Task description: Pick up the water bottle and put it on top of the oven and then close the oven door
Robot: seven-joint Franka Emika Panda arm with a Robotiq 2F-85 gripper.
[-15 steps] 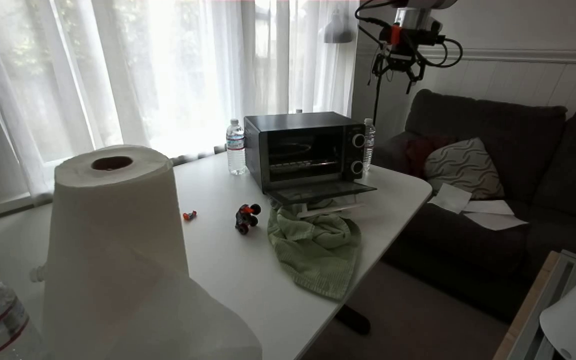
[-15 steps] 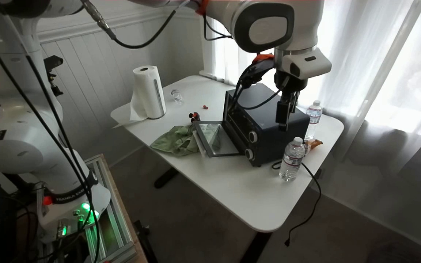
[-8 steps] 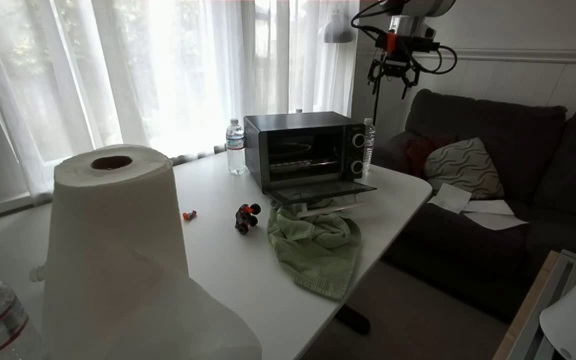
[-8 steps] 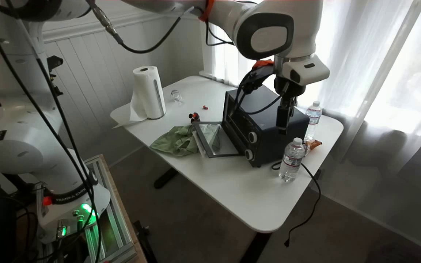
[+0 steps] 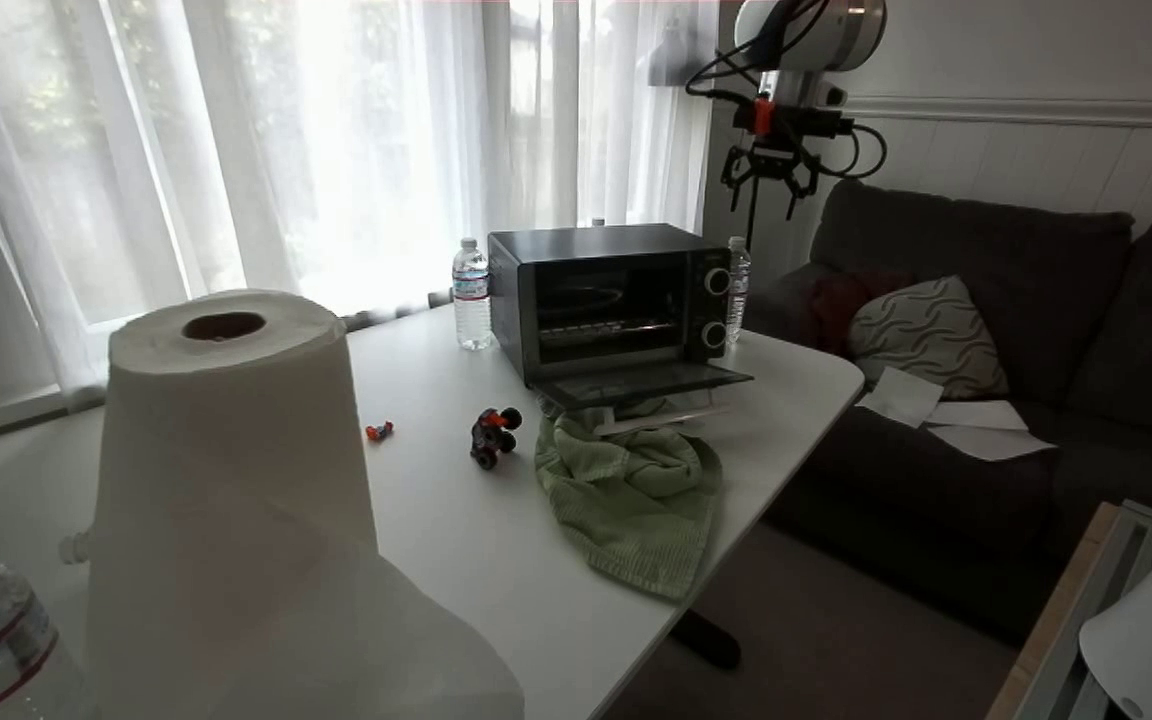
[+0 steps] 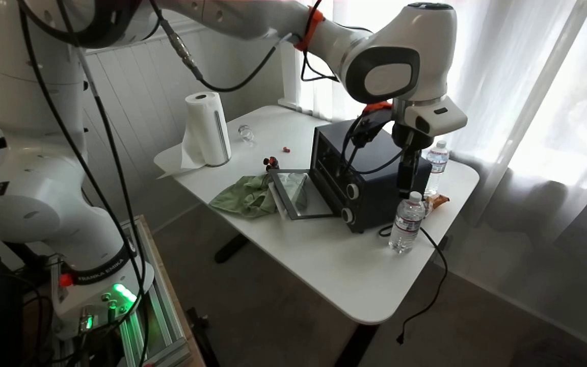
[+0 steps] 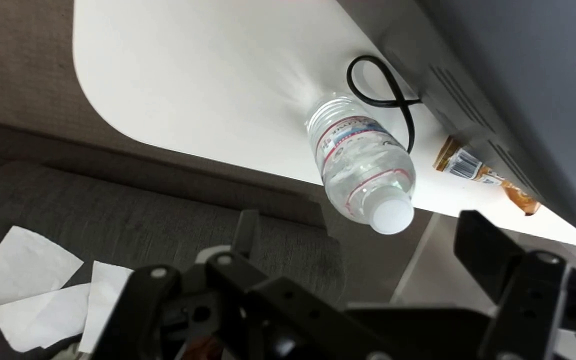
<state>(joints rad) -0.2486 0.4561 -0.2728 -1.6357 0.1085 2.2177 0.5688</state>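
1. The water bottle [image 7: 358, 155] stands upright on the counter [image 6: 324, 260] beside the toaster oven [image 6: 377, 201], at the end with the control knobs [image 5: 715, 282].
2. The jaws hang spread, holding nothing.
3. The water bottle likely feels slick and dents easily; the stiffer cap [image 7: 392, 216] seems the safer hold.

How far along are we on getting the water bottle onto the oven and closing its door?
Done: no step yet; the water bottle stands on the table beside the oven, by its knobs.
In hand: apparently the pickup, with the open gripper poised near the bottle, holding nothing.
Left: grip the bottle, set it on top, then close the oven door, which lies open.
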